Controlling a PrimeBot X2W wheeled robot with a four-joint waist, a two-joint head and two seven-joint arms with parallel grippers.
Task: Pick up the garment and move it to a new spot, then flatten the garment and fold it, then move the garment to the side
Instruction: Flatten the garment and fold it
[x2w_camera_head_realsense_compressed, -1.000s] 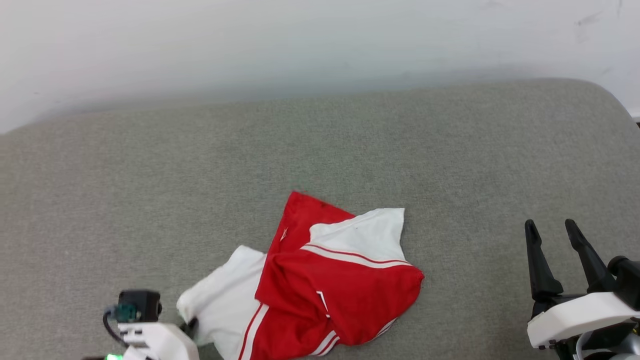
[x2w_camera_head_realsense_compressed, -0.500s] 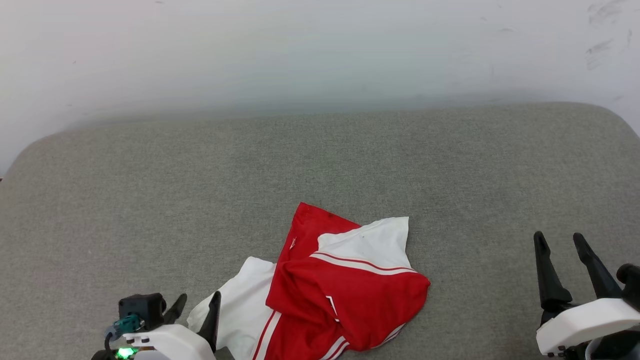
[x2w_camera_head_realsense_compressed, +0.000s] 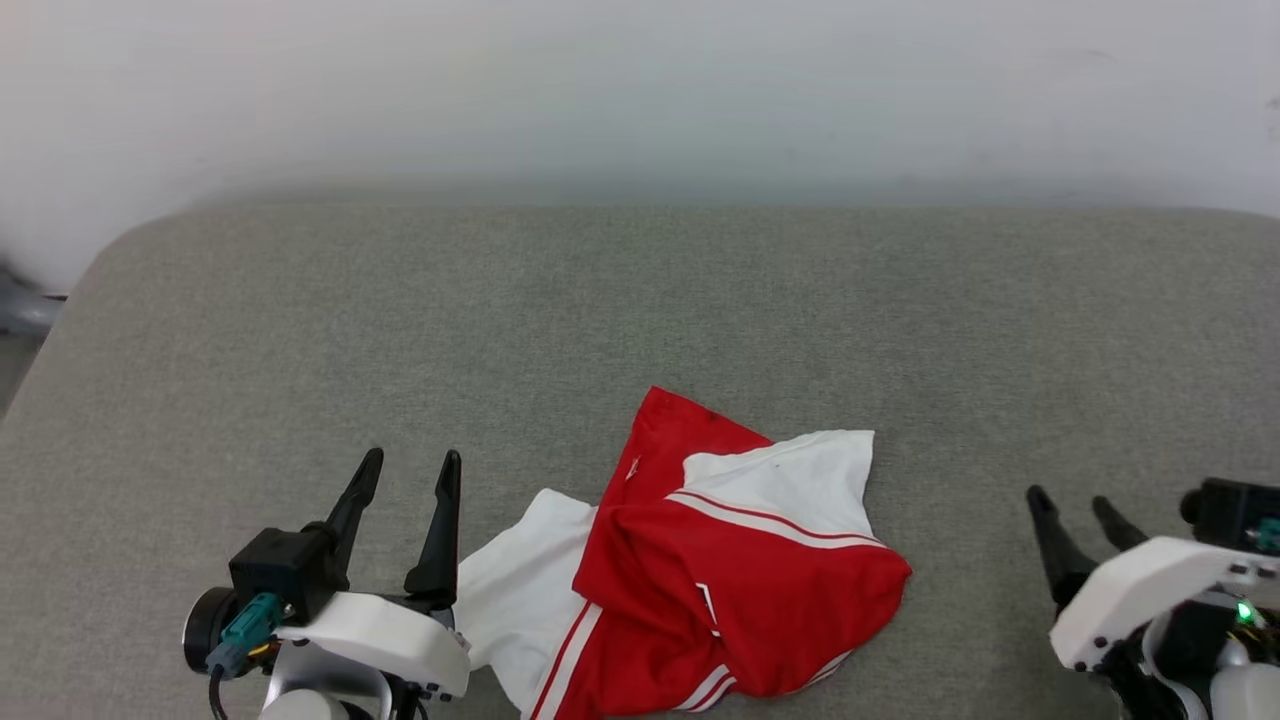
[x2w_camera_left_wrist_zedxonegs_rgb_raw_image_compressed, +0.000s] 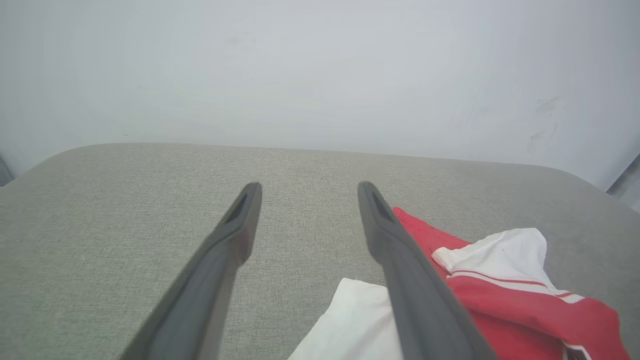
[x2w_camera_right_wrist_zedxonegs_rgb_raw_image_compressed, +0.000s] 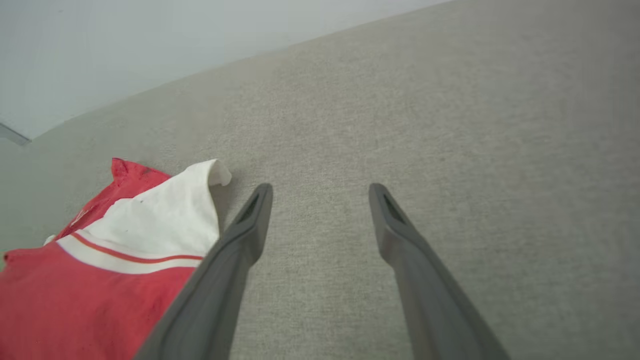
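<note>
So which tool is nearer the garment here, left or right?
Left. The left tool stands open right beside the garment, at its left side. The right tool is open off the garment's right edge, with bare grey cushion between.

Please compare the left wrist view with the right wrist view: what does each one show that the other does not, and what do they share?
Left wrist view: the left gripper, open, and the near white sleeve lying by one of its fingers. Right wrist view: the right gripper, open, with a wide bare stretch of the grey padded surface beside it. Shared: the garment, crumpled, with its red body and the far white sleeve with striped trim, the same surface, and the pale wall.
</note>
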